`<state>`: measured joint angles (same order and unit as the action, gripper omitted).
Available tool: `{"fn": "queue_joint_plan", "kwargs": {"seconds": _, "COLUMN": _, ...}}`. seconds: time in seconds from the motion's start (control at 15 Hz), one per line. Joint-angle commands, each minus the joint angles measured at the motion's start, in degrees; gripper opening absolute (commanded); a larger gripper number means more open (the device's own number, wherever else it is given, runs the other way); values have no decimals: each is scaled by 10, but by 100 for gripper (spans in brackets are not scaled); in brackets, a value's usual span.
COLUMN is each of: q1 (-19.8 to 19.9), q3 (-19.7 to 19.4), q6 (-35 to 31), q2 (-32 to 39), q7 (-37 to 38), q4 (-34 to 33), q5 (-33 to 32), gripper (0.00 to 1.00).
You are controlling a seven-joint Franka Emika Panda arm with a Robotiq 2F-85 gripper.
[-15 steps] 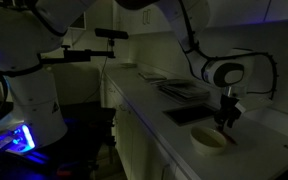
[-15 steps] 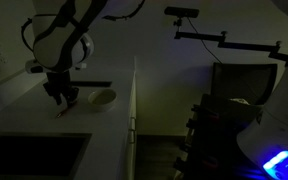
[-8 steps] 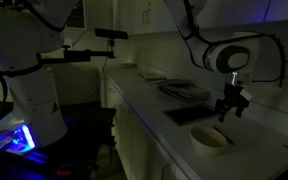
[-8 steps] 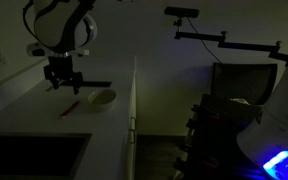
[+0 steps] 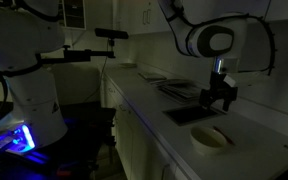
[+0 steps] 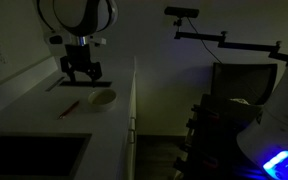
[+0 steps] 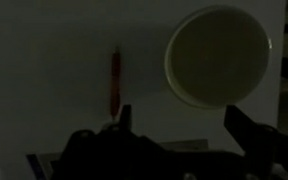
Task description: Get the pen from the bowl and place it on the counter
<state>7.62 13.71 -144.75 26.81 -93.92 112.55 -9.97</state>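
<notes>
In the dim wrist view a red pen (image 7: 114, 78) lies flat on the counter, left of an empty pale bowl (image 7: 220, 55). An exterior view also has the pen (image 6: 71, 107) on the counter, a little apart from the bowl (image 6: 103, 98). In another exterior view the bowl (image 5: 209, 139) is near the counter's front, and I can just make out the pen there. My gripper (image 7: 179, 115) is open and holds nothing. It hangs well above the counter in both exterior views (image 5: 220, 100) (image 6: 81, 76), higher than the pen and bowl.
A dark sink (image 6: 34, 155) (image 5: 189, 114) is set into the counter next to the bowl. Flat items (image 5: 184, 90) lie further back on the counter. The counter's edge (image 6: 134, 110) drops beside the bowl. A robot base with blue light (image 5: 14, 135) stands off the counter.
The gripper was low at the counter beside the bowl with the pen. It has opened, left the pen lying on the counter, and risen well above it.
</notes>
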Motion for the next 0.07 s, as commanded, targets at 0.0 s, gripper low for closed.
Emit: {"fn": "queue_joint_plan", "kwargs": {"seconds": 0.0, "q1": 4, "q3": -1, "q6": -36, "q2": -53, "q7": -35, "q4": 78, "q5": 20, "gripper": 100}}
